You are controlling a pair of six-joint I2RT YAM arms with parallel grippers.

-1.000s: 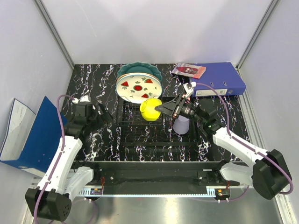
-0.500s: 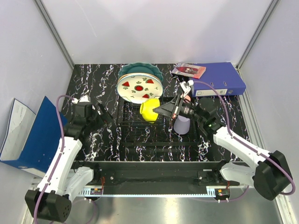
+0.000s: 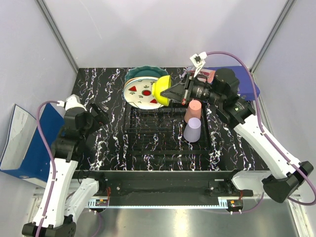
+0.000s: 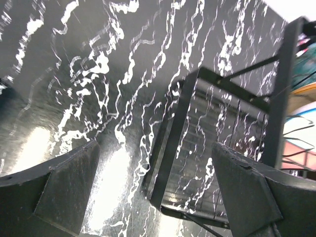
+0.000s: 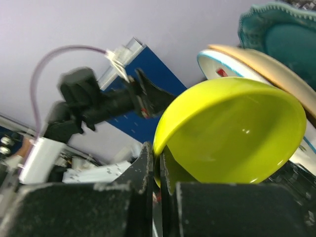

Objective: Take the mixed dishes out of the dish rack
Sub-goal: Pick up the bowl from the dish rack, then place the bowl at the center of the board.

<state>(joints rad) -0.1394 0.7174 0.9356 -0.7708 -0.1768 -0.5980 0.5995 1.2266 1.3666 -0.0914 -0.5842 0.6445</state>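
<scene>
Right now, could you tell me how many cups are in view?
2: a pink cup and a lavender cup beside it, both at the rack's right side. None seems hidden.

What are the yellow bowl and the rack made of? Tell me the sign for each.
The bowl looks like glossy plastic or glazed ceramic. A sharp highlight sits inside it and the rim is thin, but the look leaves it open. The rack is probably metal wire with a dull black coating, judging by its thin, straight, rigid bars.
</scene>
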